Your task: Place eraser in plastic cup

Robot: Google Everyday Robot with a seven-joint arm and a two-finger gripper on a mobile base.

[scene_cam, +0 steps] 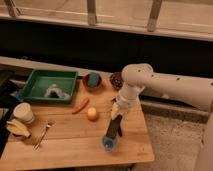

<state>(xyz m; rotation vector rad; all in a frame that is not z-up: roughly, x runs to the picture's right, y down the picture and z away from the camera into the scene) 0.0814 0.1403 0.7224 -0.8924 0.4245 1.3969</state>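
My gripper (116, 114) hangs from the white arm over the right part of the wooden table (70, 150). It is shut on the top end of the eraser (113, 129), a flat black block held almost upright. The eraser's lower end is inside the plastic cup (110, 144), a small translucent blue cup near the table's front edge. The cup stands upright directly below the gripper.
A green tray (35, 94) holding a grey object sits at the back left. A red bowl with teal contents (92, 80) and a dark round object (116, 79) are at the back. A carrot (80, 105), an orange ball (92, 114), a cream cup (23, 112), a banana (16, 128) and a utensil (43, 135) lie left of the cup.
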